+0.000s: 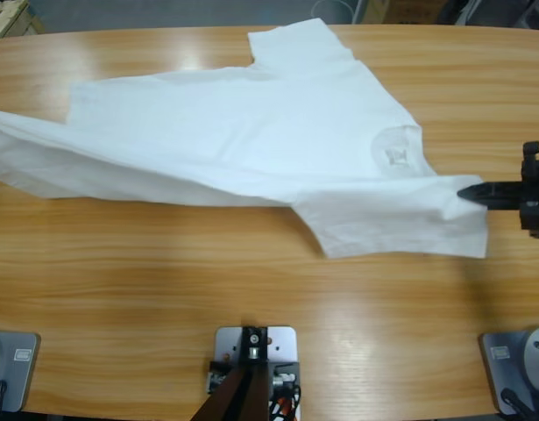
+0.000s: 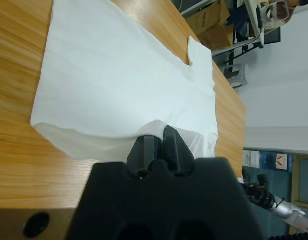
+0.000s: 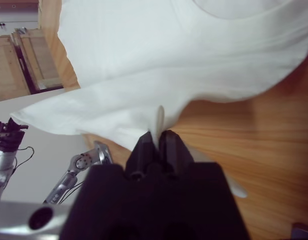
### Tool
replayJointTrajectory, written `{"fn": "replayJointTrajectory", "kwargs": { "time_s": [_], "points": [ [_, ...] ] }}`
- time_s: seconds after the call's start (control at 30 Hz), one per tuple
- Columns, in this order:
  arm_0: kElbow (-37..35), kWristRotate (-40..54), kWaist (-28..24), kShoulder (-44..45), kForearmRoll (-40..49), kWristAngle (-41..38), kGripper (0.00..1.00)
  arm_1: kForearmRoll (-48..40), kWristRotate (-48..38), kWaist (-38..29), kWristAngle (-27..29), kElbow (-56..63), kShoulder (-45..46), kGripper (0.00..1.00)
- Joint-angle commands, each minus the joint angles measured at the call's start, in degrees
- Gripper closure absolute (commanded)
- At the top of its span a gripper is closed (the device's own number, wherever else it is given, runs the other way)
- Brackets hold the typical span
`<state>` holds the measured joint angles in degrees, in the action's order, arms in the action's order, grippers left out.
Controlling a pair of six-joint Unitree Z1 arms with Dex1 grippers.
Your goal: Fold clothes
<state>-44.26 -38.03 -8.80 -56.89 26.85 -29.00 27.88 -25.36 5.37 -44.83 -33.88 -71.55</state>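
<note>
The clothes are one white T-shirt lying across the wooden table, its collar toward the right and one sleeve at the far edge. My right gripper comes in from the right edge and is shut on the shirt's near shoulder, with a fold of fabric pinched between its jaws. The left gripper is shut on the lifted edge of the T-shirt. It is out of the high view, where the cloth runs off the left edge.
Bare wood fills the near half of the table. Cardboard boxes and a chair base stand beyond the table's far end. Part of another arm shows low in the left wrist view, and one in the right wrist view.
</note>
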Motion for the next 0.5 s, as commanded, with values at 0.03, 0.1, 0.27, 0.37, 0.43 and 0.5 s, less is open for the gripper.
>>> {"fn": "replayJointTrajectory", "kwargs": {
  "time_s": [0.03,0.1,0.27,0.37,0.43,0.5],
  "points": [
    [2.9,-0.1,-0.7,2.5,1.2,1.0,1.000,2.7,2.0,2.2,1.7,-5.5,-2.0,1.000],
    [3.4,-0.2,-0.7,3.1,1.2,1.0,1.000,2.7,2.2,2.3,1.7,-6.9,-3.1,1.000],
    [5.1,-0.5,-0.7,6.8,3.5,1.0,1.000,4.8,3.5,2.3,2.5,-10.5,-4.9,1.000],
    [7.1,-0.7,-0.7,9.6,5.1,1.0,1.000,5.0,3.6,2.4,2.6,-11.5,-6.0,1.000],
    [9.0,-2.0,-0.4,12.2,5.8,1.0,1.000,5.5,3.8,2.4,2.5,-12.6,-6.8,1.000],
    [10.0,-2.8,0.2,13.9,6.4,1.0,1.000,5.9,4.1,2.4,2.5,-13.2,-7.1,1.000]
  ]
}}
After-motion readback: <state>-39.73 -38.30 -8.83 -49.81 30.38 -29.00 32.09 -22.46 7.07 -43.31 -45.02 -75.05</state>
